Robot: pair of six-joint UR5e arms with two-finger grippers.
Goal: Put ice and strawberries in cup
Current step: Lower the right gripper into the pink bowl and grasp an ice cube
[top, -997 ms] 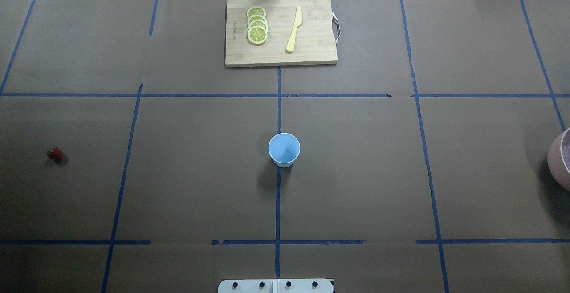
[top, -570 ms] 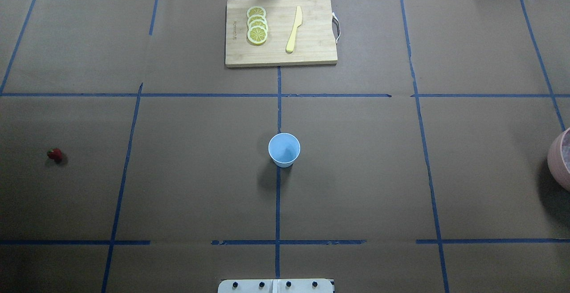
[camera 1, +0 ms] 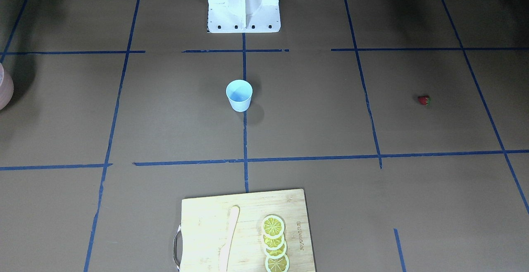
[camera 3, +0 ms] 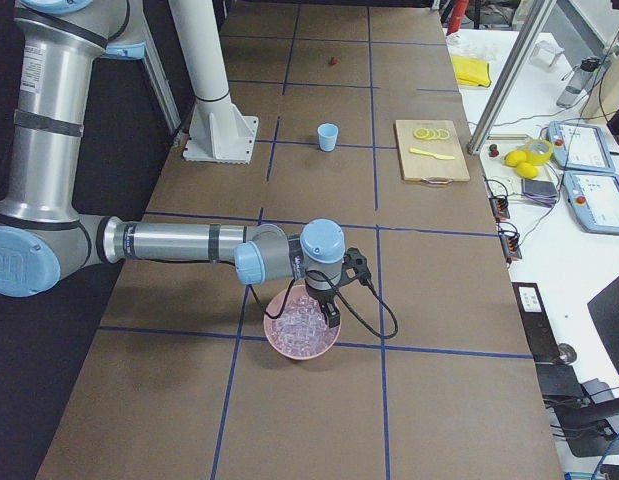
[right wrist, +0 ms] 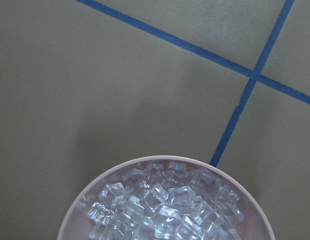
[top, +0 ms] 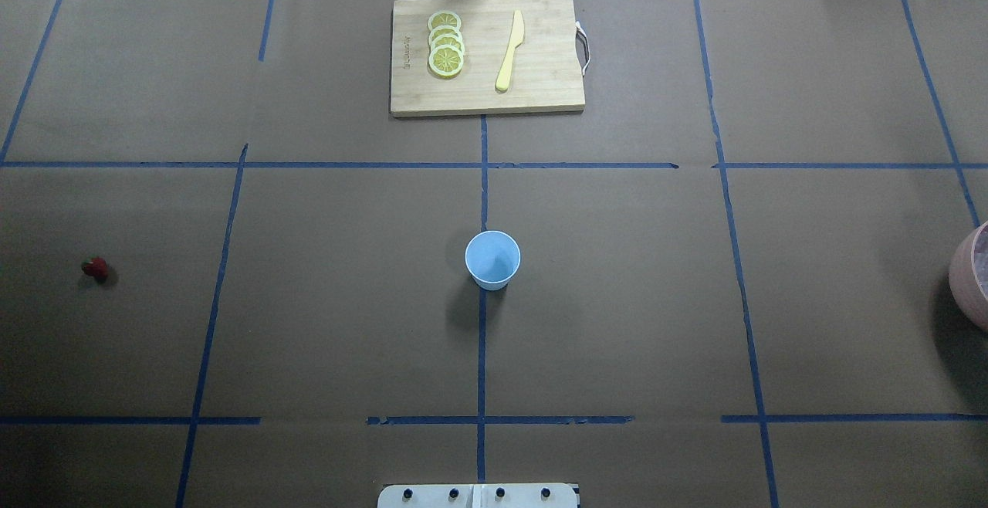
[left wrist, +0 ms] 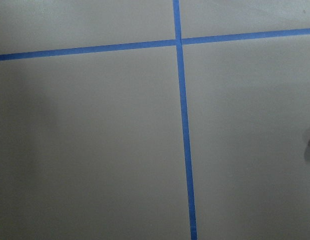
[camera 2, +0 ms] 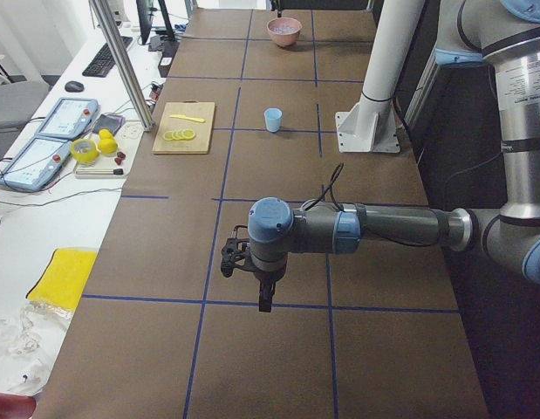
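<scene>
The light-blue cup (top: pixel 492 259) stands upright and empty at the table's middle; it also shows in the front view (camera 1: pixel 239 94). One small red strawberry (top: pixel 95 266) lies far out on my left side. Clear ice cubes (right wrist: pixel 165 205) fill a pink bowl (camera 3: pixel 289 350) at the table's right end. My right gripper (camera 3: pixel 327 314) hangs just over the bowl; I cannot tell whether it is open or shut. My left gripper (camera 2: pixel 265 299) hovers over bare paper at the left end; I cannot tell its state. The left wrist view shows paper, tape and a bit of the strawberry.
A wooden cutting board (top: pixel 540 91) at the far middle holds several lemon slices (top: pixel 446 45) and a yellow knife (top: pixel 510 51). The robot's white base (camera 1: pixel 244 3) stands at the near edge. Blue tape lines cross the brown paper.
</scene>
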